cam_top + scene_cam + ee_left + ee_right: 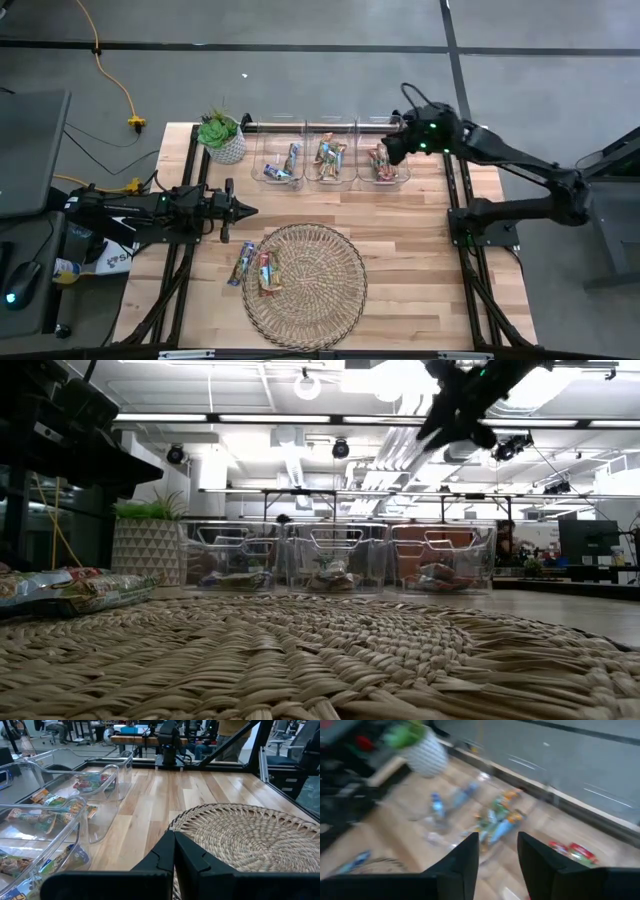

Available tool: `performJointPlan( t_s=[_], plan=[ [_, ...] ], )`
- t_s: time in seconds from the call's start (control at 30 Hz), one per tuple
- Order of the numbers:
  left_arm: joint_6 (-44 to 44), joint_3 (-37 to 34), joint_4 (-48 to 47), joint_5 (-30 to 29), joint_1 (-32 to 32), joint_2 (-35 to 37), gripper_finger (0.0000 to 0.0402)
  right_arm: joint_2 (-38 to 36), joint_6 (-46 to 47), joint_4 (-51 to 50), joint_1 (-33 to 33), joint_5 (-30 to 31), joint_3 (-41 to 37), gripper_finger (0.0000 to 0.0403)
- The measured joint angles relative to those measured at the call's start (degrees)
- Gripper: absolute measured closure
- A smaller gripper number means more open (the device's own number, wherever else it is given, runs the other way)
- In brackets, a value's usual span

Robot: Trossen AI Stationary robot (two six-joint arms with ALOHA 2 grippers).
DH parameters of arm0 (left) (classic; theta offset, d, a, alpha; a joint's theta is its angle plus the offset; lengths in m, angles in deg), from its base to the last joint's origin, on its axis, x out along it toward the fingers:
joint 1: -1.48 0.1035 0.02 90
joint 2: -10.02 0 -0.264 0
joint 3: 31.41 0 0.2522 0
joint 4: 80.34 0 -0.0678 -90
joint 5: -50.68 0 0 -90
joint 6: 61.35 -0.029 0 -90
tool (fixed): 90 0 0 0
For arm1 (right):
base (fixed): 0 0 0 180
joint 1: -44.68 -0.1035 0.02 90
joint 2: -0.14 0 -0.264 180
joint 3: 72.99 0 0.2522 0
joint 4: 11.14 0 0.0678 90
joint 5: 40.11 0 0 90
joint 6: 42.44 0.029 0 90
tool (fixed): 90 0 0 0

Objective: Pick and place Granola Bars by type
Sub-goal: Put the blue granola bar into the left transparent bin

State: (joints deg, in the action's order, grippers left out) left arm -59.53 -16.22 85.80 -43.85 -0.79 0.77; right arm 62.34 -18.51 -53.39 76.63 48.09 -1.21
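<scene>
Granola Bars (250,268): three remain unsorted, lying side by side at the 9 o'clock rim of the wicker mat (320,300), one mostly blue just off the rim, one red and one tan on it. The rest sit in three clear bins at 12 o'clock on the table (420,250): blue in the left bin (281,146), green/tan in the middle bin (330,140), red in the right bin (384,142). Potted plant (222,136) stands just left of the bins.

Left gripper (248,210) waits low at 9 o'clock of the table, fingers pressed together, holding nothing, pointing toward the mat.

Right gripper (498,855) hovers above the right bin at about 1 o'clock, fingers parted with a clear gap, nothing between them.

Judgement: step in hand looks like the end of a drop into a bin; sorting is nearly complete. Next move calls for reaching across to the mat's 9 o'clock edge, descending over one bar with fingers spread across its short side, then carrying it to the matching bin. The three bars lie close together, so a clean single pick needs care.
</scene>
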Motion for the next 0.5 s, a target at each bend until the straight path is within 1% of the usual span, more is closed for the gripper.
performJointPlan(
  t_s=[0.2, 0.37, 0.43, 0.5],
  plan=[
    [0.0, 0.0, 0.0, 0.0, 0.0, 0.0, 0.04, -7.4, 0.0, -2.2, -4.1, -2.4, 0.0, 0.0336],
    [0.0, 0.0, 0.0, 0.0, 0.0, 0.0, 0.04, -11.6, -1.0, -5.2, -8.8, -2.2, -0.3, 0.0392],
    [0.0, 0.0, 0.0, 0.0, 0.0, 0.0, 0.04, -13.6, -0.4, -3.8, -10.5, -2.1, -2.2, 0.0398],
    [0.0, 0.0, 0.0, 0.0, 0.0, 0.0, 0.04, -15.8, 1.3, -2.0, -12.1, -2.2, -5.0, 0.0394]
  ],
)
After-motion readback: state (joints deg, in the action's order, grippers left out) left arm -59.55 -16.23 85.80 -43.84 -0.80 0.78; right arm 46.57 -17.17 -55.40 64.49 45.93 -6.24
